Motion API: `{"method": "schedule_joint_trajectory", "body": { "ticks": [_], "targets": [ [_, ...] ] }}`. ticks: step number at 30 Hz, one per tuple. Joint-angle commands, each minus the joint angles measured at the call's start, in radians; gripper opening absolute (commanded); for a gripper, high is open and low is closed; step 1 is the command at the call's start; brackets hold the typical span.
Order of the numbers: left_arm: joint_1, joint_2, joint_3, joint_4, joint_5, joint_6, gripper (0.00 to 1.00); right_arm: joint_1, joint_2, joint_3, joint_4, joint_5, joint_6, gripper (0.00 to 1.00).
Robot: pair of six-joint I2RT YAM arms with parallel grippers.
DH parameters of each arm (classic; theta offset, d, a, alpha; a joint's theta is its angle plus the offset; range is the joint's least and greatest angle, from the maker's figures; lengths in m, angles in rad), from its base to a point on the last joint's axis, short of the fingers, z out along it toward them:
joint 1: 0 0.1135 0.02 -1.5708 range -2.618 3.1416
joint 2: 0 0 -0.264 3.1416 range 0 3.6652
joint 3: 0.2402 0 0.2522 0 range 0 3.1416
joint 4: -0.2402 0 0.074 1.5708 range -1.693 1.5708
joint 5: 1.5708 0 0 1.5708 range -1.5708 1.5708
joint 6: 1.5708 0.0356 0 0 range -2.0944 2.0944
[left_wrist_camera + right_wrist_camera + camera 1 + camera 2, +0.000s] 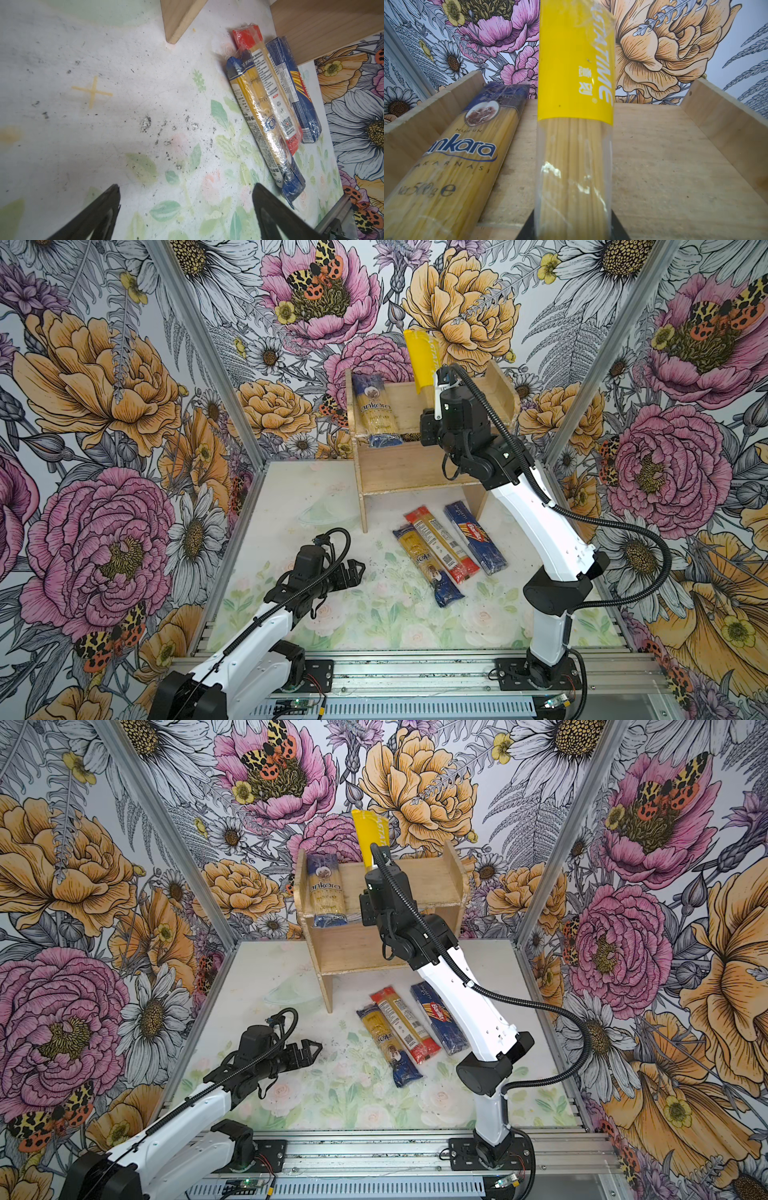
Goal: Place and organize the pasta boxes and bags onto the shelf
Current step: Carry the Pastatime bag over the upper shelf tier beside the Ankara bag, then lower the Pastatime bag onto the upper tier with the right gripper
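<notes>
Your right arm was stretched over the shelf [415,472], wrist raised. The right gripper [574,230] was clamped on the lower end of the yellow-ended bag [419,360], which tilted upward above the top tier beside the lying "ankara" bag [376,414]. The right wrist view showed that grip. Your left arm sat low over the table, the left gripper [187,218] spread wide and empty.

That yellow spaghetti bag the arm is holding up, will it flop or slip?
Probably stiff: the yellow-ended bag stands straight out of the right gripper without drooping, packed with straight strands. Its clear film looks glossy, so it may slip in the grip. Set upright on the shelf, it would likely tip, being tall and narrow.
</notes>
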Motion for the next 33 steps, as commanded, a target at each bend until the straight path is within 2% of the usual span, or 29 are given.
{"method": "schedule_joint_trajectory", "body": {
  "ticks": [1, 19, 27, 33],
  "targets": [
    [0.011, -0.005, 0.024, 0.002, 0.019, 0.019, 0.99, 0.002, -0.014, 0.057, 0.17, -0.012, 0.024, 0.0],
    [0.017, -0.005, 0.026, 0.001, 0.023, 0.02, 0.99, 0.002, 0.015, 0.035, 0.171, -0.009, 0.027, 0.0],
    [0.018, -0.005, 0.026, -0.001, 0.024, 0.021, 0.99, 0.002, 0.013, 0.01, 0.169, -0.01, 0.021, 0.24],
    [0.019, -0.007, 0.024, -0.003, 0.023, 0.021, 0.99, 0.002, 0.012, -0.013, 0.17, -0.012, 0.021, 0.28]
  ]
}}
